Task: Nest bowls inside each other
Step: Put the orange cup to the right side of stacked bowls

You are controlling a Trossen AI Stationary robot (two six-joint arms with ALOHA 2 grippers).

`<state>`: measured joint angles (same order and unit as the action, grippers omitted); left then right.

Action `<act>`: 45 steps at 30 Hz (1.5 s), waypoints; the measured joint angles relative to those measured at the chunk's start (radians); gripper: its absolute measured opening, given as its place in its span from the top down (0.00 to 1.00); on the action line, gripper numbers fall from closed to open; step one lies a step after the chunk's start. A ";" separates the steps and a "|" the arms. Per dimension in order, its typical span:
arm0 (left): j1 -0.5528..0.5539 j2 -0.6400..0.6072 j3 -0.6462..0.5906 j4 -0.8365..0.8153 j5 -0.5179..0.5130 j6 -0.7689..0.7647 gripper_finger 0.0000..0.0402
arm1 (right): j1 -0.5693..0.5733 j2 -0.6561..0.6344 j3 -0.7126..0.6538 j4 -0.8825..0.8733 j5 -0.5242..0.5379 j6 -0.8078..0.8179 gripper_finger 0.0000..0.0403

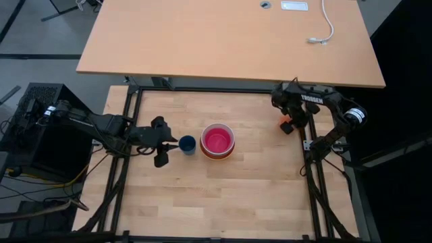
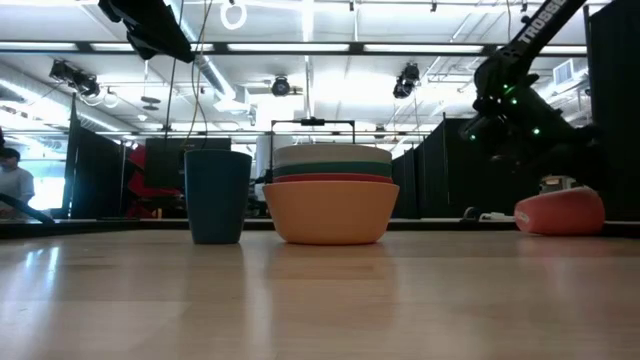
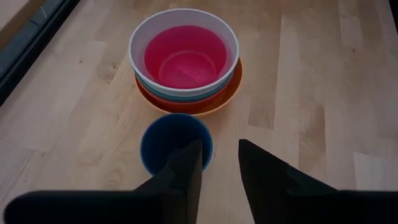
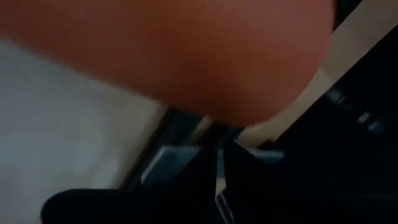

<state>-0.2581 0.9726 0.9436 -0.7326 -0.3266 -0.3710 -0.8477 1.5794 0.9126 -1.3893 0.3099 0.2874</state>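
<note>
The bowls stand nested in one stack (image 1: 217, 140) at mid-table: magenta-pink (image 3: 185, 57) inside white (image 3: 140, 43), over teal, red and orange (image 2: 330, 212), whose base is on the wood. Just left of the stack stands a dark blue cup (image 3: 163, 144) upright. My left gripper (image 3: 221, 155) hovers open above and left of that cup (image 1: 187, 144), with bare wood showing between its fingers. A small orange cup (image 2: 560, 212) lies on its side at the right. My right gripper (image 4: 221, 168) is shut right beside it (image 1: 286, 126). My right gripper comes slanting down from above with its fingers shut, right beside the lying orange cup (image 4: 186, 56). The cup fills the wrist view ahead of the fingertips. I cannot tell whether they touch it.
A larger light table (image 1: 229, 40) with a white cable (image 1: 327, 27) lies beyond the far edge. Black frame rails (image 1: 131, 115) run along the left and right sides. Bare wood (image 1: 223, 196) stretches toward the near edge.
</note>
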 joint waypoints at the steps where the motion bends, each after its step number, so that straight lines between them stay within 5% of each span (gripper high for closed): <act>1: 0.000 0.000 0.000 0.000 0.005 0.000 0.76 | -0.003 0.000 0.008 0.006 0.001 0.000 0.98; 25: 0.000 0.000 0.000 0.000 0.017 0.003 0.80 | -0.011 -0.111 0.047 0.262 -0.134 0.017 1.00; 34: 0.000 0.000 0.000 -0.003 0.018 0.003 0.80 | -0.025 -0.121 0.198 0.330 0.073 -0.003 1.00; 45: 0.000 0.000 0.000 -0.015 0.035 0.002 0.81 | -0.057 -0.022 0.259 0.199 0.096 0.052 1.00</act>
<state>-0.2583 0.9726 0.9436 -0.7480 -0.2916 -0.3693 -0.9042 1.5572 1.1712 -1.1900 0.4064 0.3389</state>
